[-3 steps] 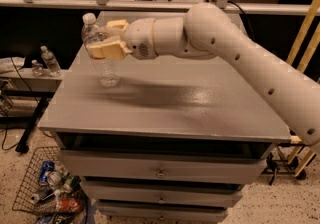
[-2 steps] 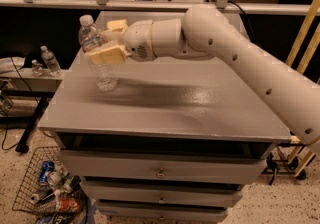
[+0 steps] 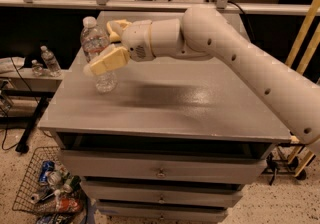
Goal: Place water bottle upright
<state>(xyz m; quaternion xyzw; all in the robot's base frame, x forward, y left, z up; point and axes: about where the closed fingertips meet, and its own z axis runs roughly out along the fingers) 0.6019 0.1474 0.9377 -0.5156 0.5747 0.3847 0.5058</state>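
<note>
The water bottle (image 3: 93,37) is clear ribbed plastic with a white cap. It stands upright near the left edge of the grey table top (image 3: 190,103). My gripper (image 3: 100,48) reaches in from the right and straddles the bottle at mid-height. The near yellow finger (image 3: 107,61) crosses in front of the bottle. The far finger (image 3: 118,26) sits behind it, to its right. The fingers are spread apart and the gripper is open. The bottle's base rests on the table.
Two small clear bottles (image 3: 49,60) stand on a low shelf left of the table. A wire basket (image 3: 47,188) with cans sits on the floor at the lower left. Drawers (image 3: 160,172) run under the table top. My white arm (image 3: 250,63) spans the table's right half.
The near finger has swung down and away from the far finger, opening the gripper. The bottle now stands on the table by itself.
</note>
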